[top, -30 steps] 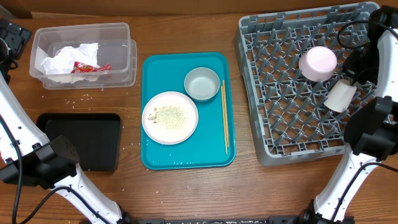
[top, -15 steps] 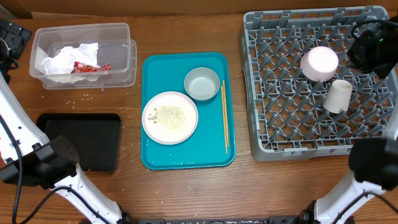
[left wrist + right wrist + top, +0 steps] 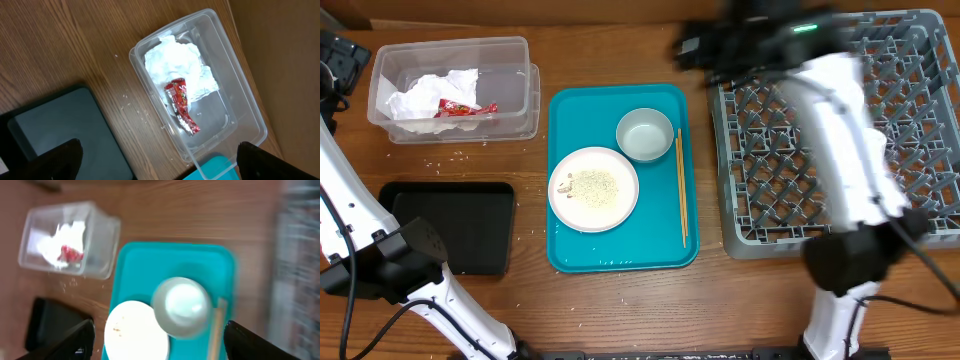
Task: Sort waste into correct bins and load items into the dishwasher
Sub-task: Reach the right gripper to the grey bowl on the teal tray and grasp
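- L gripper (image 3: 157,150): jaws spread as wide as they go, nothing between them. Hangs just beyond the left end of the clear tub (image 3: 450,45), at the table's (image 3: 620,310) back-left corner.
- R gripper (image 3: 159,330): wrist view is blurred, but the fingers (image 3: 75,340) sit far apart at the frame's bottom corners w/ nothing held. Open, empty.
- R arm (image 3: 840,130): smeared in overhead view. Lies across the rack (image 3: 770,200) from front-right to back-left, w/ its dark head past the rack's back-left corner, near the teal tray's (image 3: 620,255) back-right corner.
- Tub holds a crumpled white napkin (image 3: 420,95) w/ a red wrapper (image 3: 460,108) lying on/against it, toward the tub's middle.
- Black tray (image 3: 450,225): in front of the tub, apart from it, left of the teal tray. Can't make out anything in it.
- Loose whitish grains (image 3: 450,157) scattered on the wood btwn tub and black tray, a few more near the black tray's right edge.
- Teal tray in the middle of the table, btwn tub and rack.
- Plate (image 3: 593,189): on the teal tray, left-centre, w/ a patch of rice (image 3: 592,185) and a few crumbs at its left rim.
- Bowl (image 3: 645,135): on the teal tray behind and right of the plate, upright, just beside it. Looks empty.
- Chopsticks (image 3: 681,190): on the teal tray along its right edge, parallel, just right of the bowl.
- Rack: right side of the table, much of it covered by the R arm.
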You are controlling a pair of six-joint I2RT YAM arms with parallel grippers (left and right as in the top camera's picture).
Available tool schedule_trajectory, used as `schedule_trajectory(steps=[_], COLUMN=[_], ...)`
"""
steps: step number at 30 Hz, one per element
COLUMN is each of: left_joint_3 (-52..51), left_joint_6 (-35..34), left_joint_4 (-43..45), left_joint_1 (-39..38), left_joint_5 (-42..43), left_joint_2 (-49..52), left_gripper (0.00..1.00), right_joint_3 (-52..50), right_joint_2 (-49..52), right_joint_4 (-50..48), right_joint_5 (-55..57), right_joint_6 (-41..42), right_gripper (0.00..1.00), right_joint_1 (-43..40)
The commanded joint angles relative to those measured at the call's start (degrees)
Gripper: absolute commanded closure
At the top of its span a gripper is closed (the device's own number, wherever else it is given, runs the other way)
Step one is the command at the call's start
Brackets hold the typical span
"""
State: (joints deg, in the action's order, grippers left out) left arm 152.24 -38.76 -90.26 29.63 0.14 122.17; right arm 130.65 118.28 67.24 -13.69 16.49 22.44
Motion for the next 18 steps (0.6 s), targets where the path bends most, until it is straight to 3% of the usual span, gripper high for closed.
schedule_trajectory(steps=[1, 5, 11, 18], left_joint_3=[0.0, 0.0, 0.0, 0.0], left_joint_6=[1.1, 1.1, 1.1, 1.1], left_joint_4=[0.1, 0.1, 0.1, 0.1], left_joint_1=[-0.5, -0.5, -0.5, -0.5], left_joint_5=[-0.6, -0.6, -0.6, -0.6], left_joint_2=[0.3, 0.3, 0.3, 0.3], left_gripper=[0.00, 0.00, 0.00, 0.00], right_joint_3=[-0.2, -0.2, -0.2, -0.2], right_joint_2=[7.2, 13.4, 19.9, 24.6], right_joint_4=[-3.7, -7.8, -8.7, -7.3], right_joint_5=[14.1, 20.9, 19.6, 18.8], right_joint_6=[0.2, 0.2, 5.0, 6.1], right_gripper=[0.17, 0.18, 0.31, 0.35], right_joint_1=[7.0, 11.4, 14.4, 17.1])
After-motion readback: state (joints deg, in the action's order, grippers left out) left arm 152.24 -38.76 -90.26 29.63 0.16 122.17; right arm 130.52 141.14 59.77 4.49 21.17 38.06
